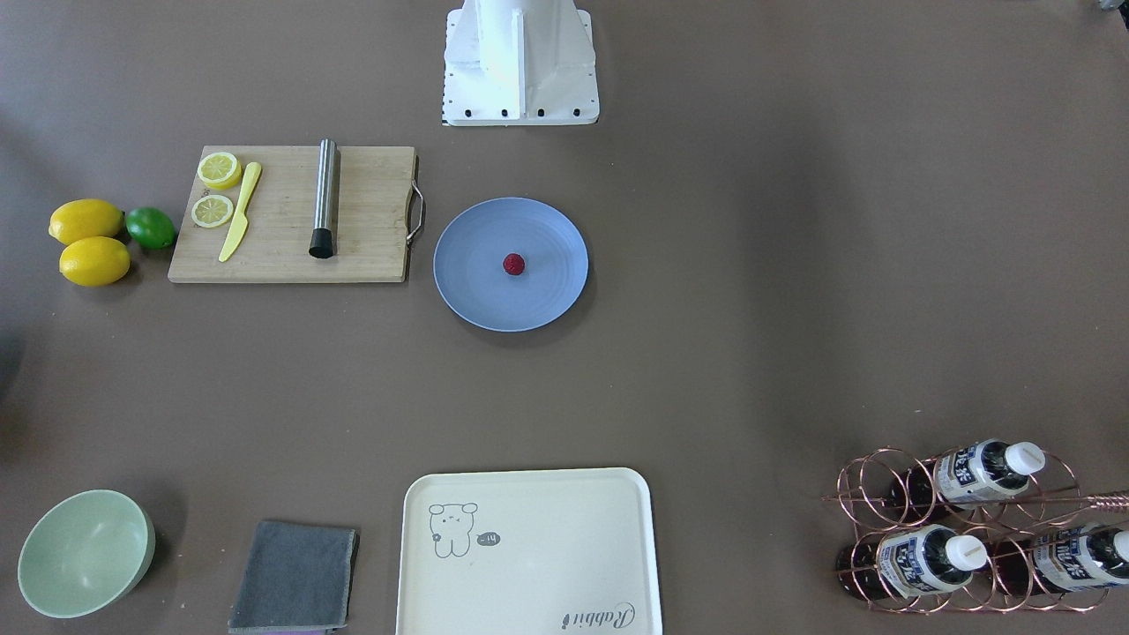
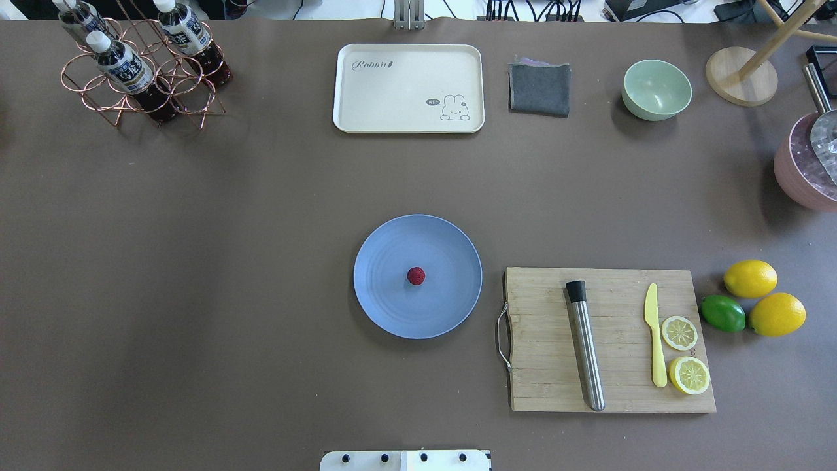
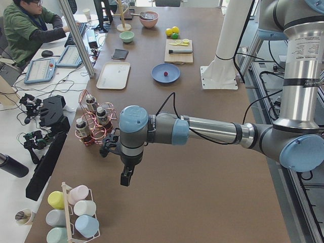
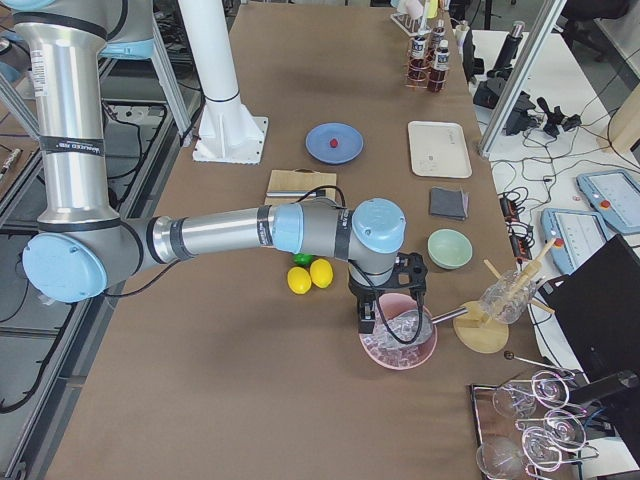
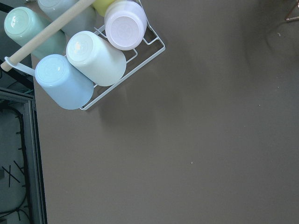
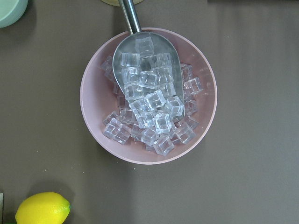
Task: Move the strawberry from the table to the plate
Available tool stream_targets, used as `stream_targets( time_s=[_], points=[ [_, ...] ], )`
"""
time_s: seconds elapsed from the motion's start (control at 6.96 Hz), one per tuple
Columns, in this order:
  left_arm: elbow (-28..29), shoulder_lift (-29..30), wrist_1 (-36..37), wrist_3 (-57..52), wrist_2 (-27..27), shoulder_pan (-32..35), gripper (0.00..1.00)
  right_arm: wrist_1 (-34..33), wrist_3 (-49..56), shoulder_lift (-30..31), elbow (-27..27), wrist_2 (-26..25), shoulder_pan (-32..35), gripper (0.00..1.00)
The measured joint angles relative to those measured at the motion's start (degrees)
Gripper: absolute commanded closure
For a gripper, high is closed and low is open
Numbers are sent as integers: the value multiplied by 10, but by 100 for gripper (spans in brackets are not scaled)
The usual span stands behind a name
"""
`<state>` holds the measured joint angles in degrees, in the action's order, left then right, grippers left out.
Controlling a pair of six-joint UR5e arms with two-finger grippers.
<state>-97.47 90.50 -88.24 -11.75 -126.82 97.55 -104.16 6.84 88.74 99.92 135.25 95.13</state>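
The small dark red strawberry (image 2: 416, 275) (image 1: 514, 264) lies near the middle of the round blue plate (image 2: 392, 314) (image 1: 551, 229), which rests at the centre of the brown table (image 2: 196, 261). Neither gripper is close to it. My left gripper (image 3: 126, 178) hangs over the table's left end, beyond the bottle rack, and I cannot tell whether it is open or shut. My right gripper (image 4: 368, 318) hovers at the right end over a pink bowl of ice cubes (image 6: 147, 95), and its state cannot be told either. No fingers appear in either wrist view.
A wooden cutting board (image 2: 608, 340) with a metal muddler, yellow knife and lemon slices lies right of the plate, with lemons (image 2: 750, 278) and a lime beside it. Far side: cream tray (image 2: 409, 88), grey cloth, green bowl (image 2: 656, 89), bottle rack (image 2: 140, 65). A cup rack (image 5: 88, 51) stands at the left end.
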Motion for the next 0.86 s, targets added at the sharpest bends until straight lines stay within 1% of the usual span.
stream_targets(
  time_s=[0.43, 0.86],
  points=[
    [2, 1, -3, 11, 0, -10, 2, 0, -2, -1, 0, 0, 1, 0],
    [3, 1, -20, 68, 0, -37, 2, 0, -4, -4, 0, 0, 1, 0]
  ],
)
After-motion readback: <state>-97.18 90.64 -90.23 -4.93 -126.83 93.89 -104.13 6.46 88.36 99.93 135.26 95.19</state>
